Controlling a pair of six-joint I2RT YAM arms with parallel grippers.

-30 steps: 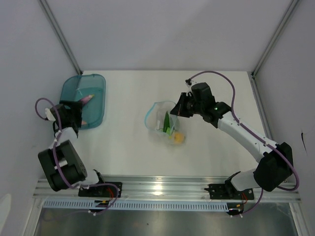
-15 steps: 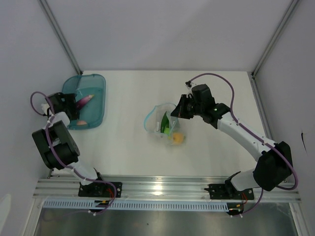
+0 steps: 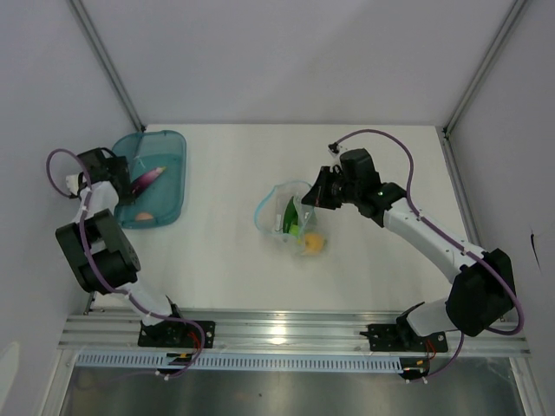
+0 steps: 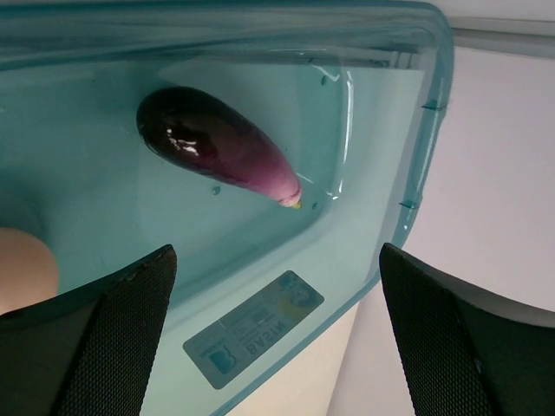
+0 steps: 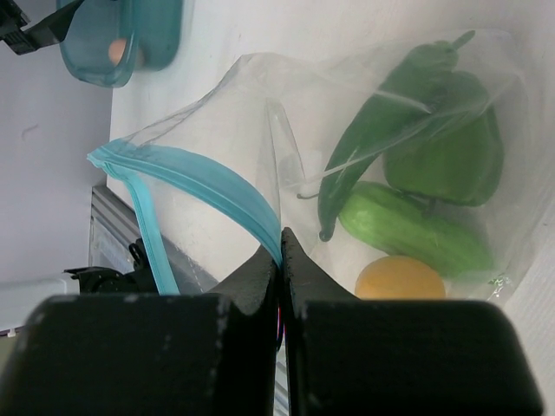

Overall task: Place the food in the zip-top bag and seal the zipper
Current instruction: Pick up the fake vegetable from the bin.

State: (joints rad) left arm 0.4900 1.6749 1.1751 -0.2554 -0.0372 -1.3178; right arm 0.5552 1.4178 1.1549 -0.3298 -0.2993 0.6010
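The clear zip-top bag (image 3: 279, 206) lies mid-table with its mouth open. My right gripper (image 3: 316, 198) is shut on its light blue zipper strip (image 5: 204, 184) and pinches it between the fingertips (image 5: 280, 238). Inside the bag are a green pepper (image 5: 455, 147), a long green pepper (image 5: 381, 130), a cucumber piece (image 5: 408, 230) and a yellow-orange fruit (image 5: 401, 282). My left gripper (image 3: 115, 167) is open (image 4: 277, 347) and empty over the left rim of the teal tub (image 3: 172, 143). The tub holds a purple eggplant (image 4: 217, 147) and a pinkish piece (image 4: 22, 269).
The tub's rim (image 4: 431, 130) runs close under the left fingers. White enclosure walls and metal posts stand on the left, right and back. An aluminium rail runs along the near edge (image 3: 286, 334).
My left gripper has swung from the tub's near-left corner up to its left rim, still open. My right gripper holds the zipper strip almost unmoved.
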